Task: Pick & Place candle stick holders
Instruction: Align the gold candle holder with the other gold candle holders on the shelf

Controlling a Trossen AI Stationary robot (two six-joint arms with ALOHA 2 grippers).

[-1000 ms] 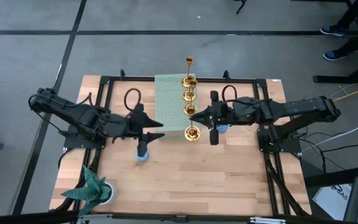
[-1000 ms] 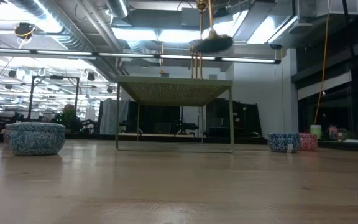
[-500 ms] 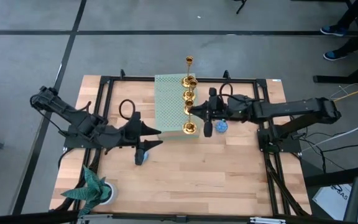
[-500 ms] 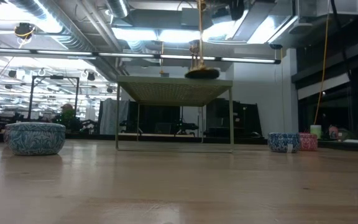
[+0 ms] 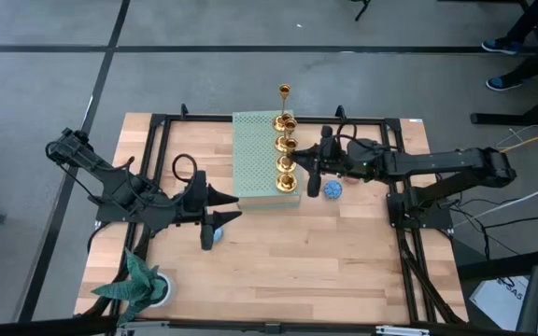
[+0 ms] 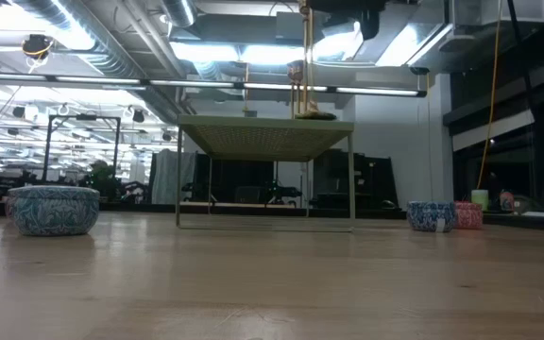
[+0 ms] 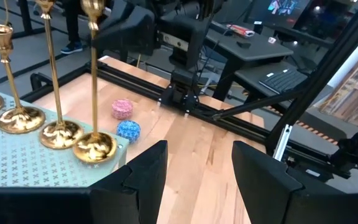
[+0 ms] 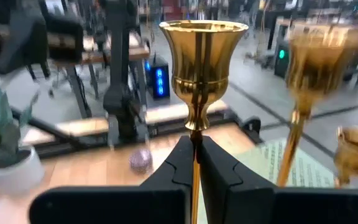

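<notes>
Several gold candle stick holders stand in a row on the green perforated stand [image 5: 258,159] by their round bases. My right gripper [image 5: 299,173] is shut on the nearest one [image 5: 288,183], whose base [image 7: 95,147] sits at the stand's near right corner; its cup [image 8: 202,56] rises above the fingers. The low view shows that base [image 6: 314,115] on the stand's top. My left gripper [image 5: 232,205] is open and empty, left of the stand's near edge, above the table. My right gripper pinches the holder's thin stem [image 8: 195,163] between its two fingers, high up, just under the cup. The fingers come level from the table's right side and lie across the stem. The holder stands upright with its base on the green stand.
A blue disc [image 5: 332,190] and a pink disc [image 7: 122,108] lie on the table right of the stand. Another blue tin [image 5: 211,235] lies below my left gripper. A potted plant [image 5: 143,285] stands at the near left corner. A black frame [image 5: 157,131] borders the table.
My right gripper has gone down and a little toward the far edge with the gold holder, which stayed upright; its base has come down onto the green stand. My left gripper has drawn back toward the table's left and near edges, still open.
</notes>
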